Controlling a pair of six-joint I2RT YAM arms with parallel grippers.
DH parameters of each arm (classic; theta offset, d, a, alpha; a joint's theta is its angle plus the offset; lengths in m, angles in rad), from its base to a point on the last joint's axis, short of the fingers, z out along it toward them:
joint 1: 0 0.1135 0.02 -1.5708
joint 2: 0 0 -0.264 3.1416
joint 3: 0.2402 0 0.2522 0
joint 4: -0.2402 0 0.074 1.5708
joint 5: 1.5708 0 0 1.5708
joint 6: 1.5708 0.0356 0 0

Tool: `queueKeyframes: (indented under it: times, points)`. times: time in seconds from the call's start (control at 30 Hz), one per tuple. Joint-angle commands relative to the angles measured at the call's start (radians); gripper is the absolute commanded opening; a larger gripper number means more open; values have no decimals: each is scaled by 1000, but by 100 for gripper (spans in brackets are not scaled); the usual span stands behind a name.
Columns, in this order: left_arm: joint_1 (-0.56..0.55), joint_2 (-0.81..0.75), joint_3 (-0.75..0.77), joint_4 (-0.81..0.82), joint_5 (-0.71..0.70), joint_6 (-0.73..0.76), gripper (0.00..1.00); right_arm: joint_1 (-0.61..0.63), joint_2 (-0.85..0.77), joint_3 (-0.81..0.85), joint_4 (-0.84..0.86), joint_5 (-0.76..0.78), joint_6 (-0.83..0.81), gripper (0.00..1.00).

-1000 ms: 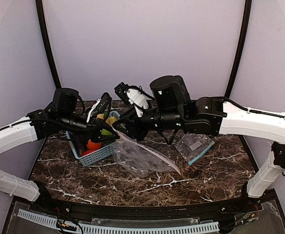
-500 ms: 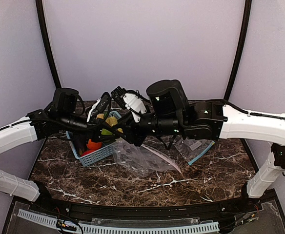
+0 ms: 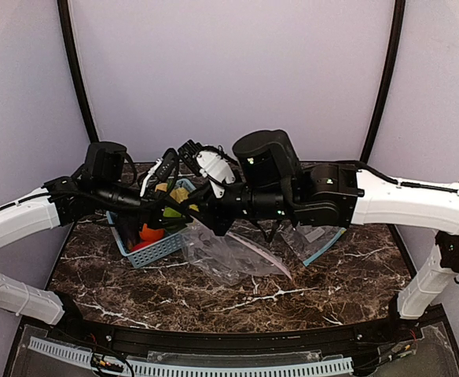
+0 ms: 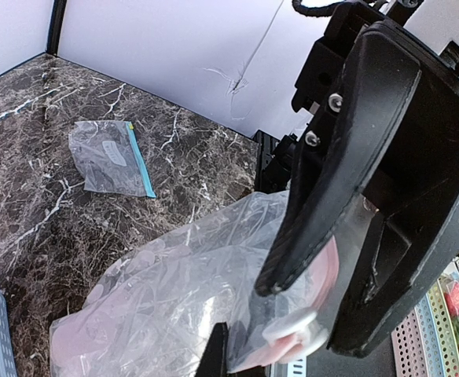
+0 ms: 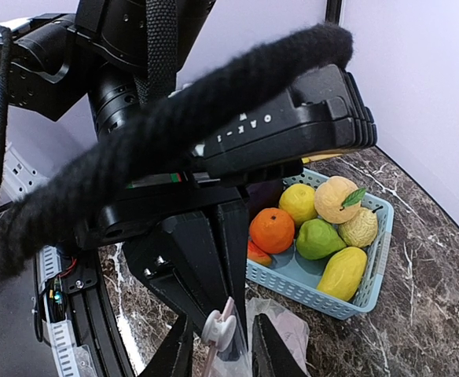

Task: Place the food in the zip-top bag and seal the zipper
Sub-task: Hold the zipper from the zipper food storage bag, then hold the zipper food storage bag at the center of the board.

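The clear zip-top bag (image 3: pixel 229 253) lies on the marble table with its pink-zippered mouth lifted. My left gripper (image 4: pixel 316 306) is shut on that zipper edge just above the white slider (image 4: pixel 292 334). My right gripper (image 5: pixel 220 357) faces it, its jaws apart on either side of the slider (image 5: pixel 218 328), not visibly touching it. From above, both grippers meet beside the basket, the left gripper (image 3: pixel 184 214) and the right gripper (image 3: pixel 201 223). The food (image 5: pixel 271 229) sits in the light-blue basket (image 5: pixel 324 302): an orange, lemons, a peach, a green piece and a red piece.
A second small zip bag with a blue strip (image 3: pixel 316 237) lies flat to the right, also seen in the left wrist view as the small bag (image 4: pixel 108 157). The basket (image 3: pixel 160 250) stands at the left of the table. Purple walls close in the table on three sides.
My right arm has shifted left, bringing its gripper closer to the left gripper and the bag's mouth. The left arm and the bag have stayed put.
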Motion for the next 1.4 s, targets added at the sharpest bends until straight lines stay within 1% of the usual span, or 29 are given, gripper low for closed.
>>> queueKeyframes:
  times: [0.0, 0.2, 0.23, 0.33, 0.43, 0.47, 0.53, 0.6, 0.63, 0.67, 0.73, 0.87, 0.97, 1.03, 1.07, 1.1, 1.13, 1.17, 1.23, 1.37]
  points:
    - [-5, -12, 22, 6, 0, -3, 1, 15, 26, 35, -16, 19, 0, 25]
    - [-5, -16, 20, 6, 1, -3, 1, 18, 44, 52, -28, 41, 0, 25]
    - [-5, -16, 19, 6, 2, -3, 1, 17, 44, 53, -27, 45, -2, 22]
    - [-5, -17, 18, 6, 4, -3, 1, 19, 44, 54, -28, 59, 0, 9]
    - [-5, -21, 17, 18, 13, -13, 1, 18, 38, 45, -22, 69, 8, 1]
    - [-5, -26, 15, 25, 18, -23, 1, 18, 33, 41, -18, 70, 11, 0]
    - [-5, -34, 9, 56, 25, -38, 9, 18, 23, 28, -6, 65, 17, 0]
    - [-5, -40, 2, 87, 38, -53, 22, 17, 9, 10, 14, 53, 23, 0]
    - [-6, -40, -1, 101, 44, -58, 25, 13, 1, 0, 25, 43, 30, 0]
    - [-5, -41, -3, 108, 55, -66, 32, 8, -5, -9, 33, 31, 38, 0]
    - [-5, -41, -3, 123, 67, -74, 34, -4, -18, -26, 48, 4, 62, 0]
    - [-6, -42, -10, 136, 70, -82, 27, -27, -44, -56, 75, -53, 88, 0]
    - [-4, -47, -23, 171, 78, -98, 22, -45, -52, -68, 79, -98, 109, 0]
    - [-5, -51, -33, 196, 85, -114, 18, -55, -55, -73, 82, -122, 121, 0]
    - [-5, -52, -37, 218, 90, -123, 12, -58, -58, -78, 85, -129, 124, 0]
    - [-5, -53, -43, 233, 91, -128, 10, -59, -60, -80, 88, -135, 127, 0]
    - [-6, -54, -48, 250, 90, -135, 4, -61, -63, -83, 92, -142, 130, 0]
    - [-5, -55, -50, 256, 88, -137, 2, -64, -65, -86, 95, -144, 133, 0]
    - [-4, -56, -55, 265, 81, -139, 1, -68, -69, -89, 101, -164, 139, 0]
    - [-5, -64, -63, 273, 52, -138, 1, -81, -81, -108, 112, -185, 151, 0]
